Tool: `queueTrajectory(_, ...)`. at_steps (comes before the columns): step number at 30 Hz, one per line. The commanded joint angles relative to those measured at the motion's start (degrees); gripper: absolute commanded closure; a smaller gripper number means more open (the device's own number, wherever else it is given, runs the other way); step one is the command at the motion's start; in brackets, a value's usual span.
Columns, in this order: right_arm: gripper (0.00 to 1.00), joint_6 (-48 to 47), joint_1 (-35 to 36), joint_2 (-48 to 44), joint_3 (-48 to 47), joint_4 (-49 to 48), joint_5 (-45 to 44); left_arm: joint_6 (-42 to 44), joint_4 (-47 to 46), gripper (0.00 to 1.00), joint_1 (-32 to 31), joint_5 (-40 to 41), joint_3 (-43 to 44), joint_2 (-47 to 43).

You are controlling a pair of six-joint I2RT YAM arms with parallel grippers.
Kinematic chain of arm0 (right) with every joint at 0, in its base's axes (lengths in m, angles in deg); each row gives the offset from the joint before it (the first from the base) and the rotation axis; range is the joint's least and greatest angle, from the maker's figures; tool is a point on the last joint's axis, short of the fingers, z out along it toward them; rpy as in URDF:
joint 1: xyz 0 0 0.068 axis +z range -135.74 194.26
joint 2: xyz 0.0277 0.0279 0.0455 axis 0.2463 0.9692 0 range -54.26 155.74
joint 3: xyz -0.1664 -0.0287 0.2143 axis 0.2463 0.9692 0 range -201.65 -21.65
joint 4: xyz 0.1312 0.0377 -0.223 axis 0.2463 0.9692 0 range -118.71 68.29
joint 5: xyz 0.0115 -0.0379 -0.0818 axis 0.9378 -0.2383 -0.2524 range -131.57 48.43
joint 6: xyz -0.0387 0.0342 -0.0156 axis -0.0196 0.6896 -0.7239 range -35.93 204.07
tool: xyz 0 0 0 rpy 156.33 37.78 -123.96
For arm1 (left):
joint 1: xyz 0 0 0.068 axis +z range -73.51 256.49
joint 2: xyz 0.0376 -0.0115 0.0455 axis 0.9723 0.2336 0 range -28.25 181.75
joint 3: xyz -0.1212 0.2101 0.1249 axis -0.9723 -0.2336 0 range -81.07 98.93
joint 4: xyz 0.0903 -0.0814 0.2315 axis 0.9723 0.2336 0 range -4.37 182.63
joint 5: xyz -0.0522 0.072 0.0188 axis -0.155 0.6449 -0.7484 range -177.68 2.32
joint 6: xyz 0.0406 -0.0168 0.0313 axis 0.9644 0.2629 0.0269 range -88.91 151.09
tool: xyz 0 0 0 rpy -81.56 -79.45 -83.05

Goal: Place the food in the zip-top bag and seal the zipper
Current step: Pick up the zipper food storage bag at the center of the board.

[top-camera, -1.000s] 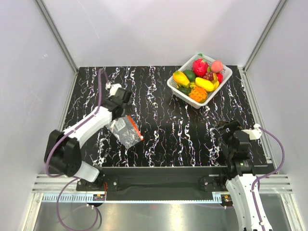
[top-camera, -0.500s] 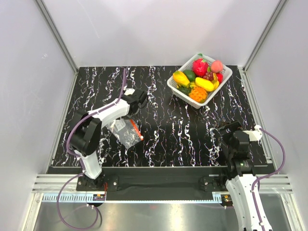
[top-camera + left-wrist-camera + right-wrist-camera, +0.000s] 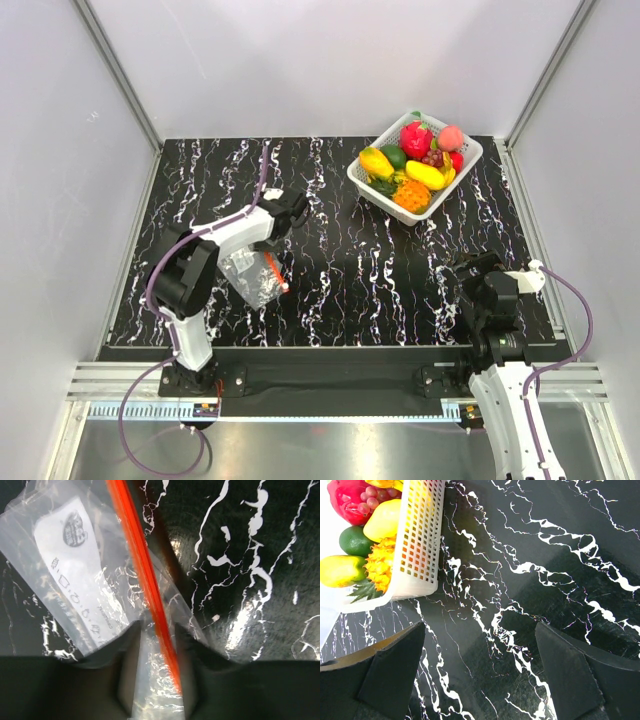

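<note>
The left gripper (image 3: 157,630) pinched the clear bag (image 3: 75,570) at its mouth edge, where the red zipper (image 3: 145,580) ran between its fingers. The right gripper (image 3: 480,630) stood spread wide, holding nothing, with the food (image 3: 380,522) ahead to its left in a white basket (image 3: 417,540).

Boxed in by plain pale walls (image 3: 330,60) and aluminium corner posts (image 3: 120,75); floored with a glossy black, white-veined table (image 3: 330,290).

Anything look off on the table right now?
Only the zip-top bag: it lies crumpled and skewed, its zipper edge pinched between the fingers of the left gripper. The food sits in the basket, nothing spilled.
</note>
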Motion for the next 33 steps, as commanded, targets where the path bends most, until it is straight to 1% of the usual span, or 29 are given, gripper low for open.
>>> queueTrajectory(1, 0.00, 0.6, -0.2, 0.3, -0.9, -1.3, -1.1, 0.6, -2.8, 0.84, -1.0, -1.2, -1.4, -5.1)
queueTrajectory(2, 0.00, 0.6, -0.2, 0.4, -0.9, -1.3, -1.1, 0.6, -3.1, 0.91, -1.3, -1.2, -2.1, -6.1)
queueTrajectory(3, 0.00, 0.6, -0.2, 0.5, -0.9, -1.3, -1.2, 0.6, -3.6, 0.94, -2.0, -1.2, -2.9, -7.4)
queueTrajectory(4, 0.00, 0.5, -0.2, 0.6, -0.9, -1.4, -1.0, 0.6, -4.8, 1.00, -2.5, -1.4, -4.6, -9.7)
queueTrajectory(7, 0.00, -0.2, -0.2, 0.8, -0.9, -1.9, 0.6, 1.5, -9.4, 1.00, -3.9, -4.0, -9.2, -14.4)
queueTrajectory(8, 0.00, -3.3, -0.2, 0.9, -0.9, -3.7, 2.9, 2.1, -11.0, 1.00, -4.2, -6.7, -10.5, -18.3)
queueTrajectory(9, 0.00, -5.6, -0.2, 0.8, -0.9, -5.0, 6.1, 2.6, -15.0, 1.00, -4.7, -8.1, -13.6, -20.4)
queueTrajectory(10, 0.00, -8.4, -0.2, 0.9, -0.4, -6.8, 15.8, 3.9, -17.4, 1.00, -5.1, -9.9, -15.2, -23.0)
queueTrajectory(11, 0.00, -13.2, -0.2, 0.9, 0.0, -11.8, 21.9, 4.9, -20.3, 1.00, -5.3, -13.8, -17.1, -27.4)
queueTrajectory(12, 0.00, -14.3, -0.2, 1.1, 0.9, -15.2, 27.2, 6.5, -26.2, 1.00, -5.6, -15.9, -21.0, -29.9)
queueTrajectory(13, 0.00, -14.3, -0.2, 2.4, 2.7, -17.7, 34.5, 7.5, -29.3, 1.00, -5.6, -18.1, -22.9, -31.9)
queueTrajectory(14, 0.00, -13.4, -0.2, 3.6, 3.4, -24.3, 37.2, 8.2, -32.2, 0.97, -5.6, -22.2, -24.9, -35.5)
queueTrajectory(15, 0.01, -13.5, -0.2, 5.1, 3.4, -25.7, 39.1, 8.9, -37.1, 0.94, -5.7, -24.4, -28.1, -36.9)
queueTrajectory(16, 0.02, -13.6, -0.2, 8.9, 2.5, -27.1, 42.1, 10.0, -39.4, 0.92, -5.9, -26.5, -29.7, -37.9)
queueTrajectory(17, 0.08, -13.5, -0.1, 11.0, 2.0, -28.2, 43.8, 10.0, -41.3, 0.91, -6.1, -28.8, -31.0, -38.9)
queueTrajectory(19, 0.12, -12.9, 0.0, 17.5, 0.9, -30.7, 48.2, 10.8, -45.3, 0.90, -6.8, -30.5, -33.4, -40.0)
queueTrajectory(20, 0.14, -11.7, 0.2, 19.4, 0.4, -32.9, 49.2, 11.2, -46.2, 0.90, -7.1, -31.0, -33.8, -40.0)
queueTrajectory(21, 0.22, -11.3, 0.5, 20.9, -0.2, -33.7, 50.1, 11.5, -47.4, 0.90, -8.0, -31.0, -34.3, -39.4)
queueTrajectory(22, 0.26, -11.1, 1.6, 23.3, -1.7, -33.9, 51.1, 11.8, -48.0, 0.90, -8.3, -31.0, -34.5, -39.2)
queueTrajectory(23, 0.26, -10.9, 2.4, 24.1, -2.7, -33.1, 50.5, 11.9, -48.7, 0.90, -8.4, -33.2, -34.7, -38.9)
queueTrajectory(26, 0.26, -10.8, 6.4, 26.0, -6.8, -29.4, 46.6, 12.2, -51.0, 0.90, -9.0, -35.0, -35.4, -37.6)
queueTrajectory(27, 0.26, -10.5, 9.4, 27.3, -9.1, -27.8, 44.2, 12.2, -51.8, 0.90, -9.5, -34.9, -35.8, -37.1)
queueTrajectory(28, 0.26, -10.5, 9.4, 28.0, -10.2, -27.3, 42.8, 12.2, -52.1, 0.90, -9.5, -34.9, -36.0, -37.0)
queueTrajectory(29, 0.26, -9.8, 12.9, 29.0, -11.1, -26.8, 41.5, 12.2, -52.3, 0.90, -9.7, -34.3, -36.1, -36.9)
queueTrajectory(33, 0.28, -7.9, 19.7, 35.8, -15.4, -27.8, 36.4, 12.4, -53.3, 0.90, -10.1, -34.0, -36.6, -36.6)
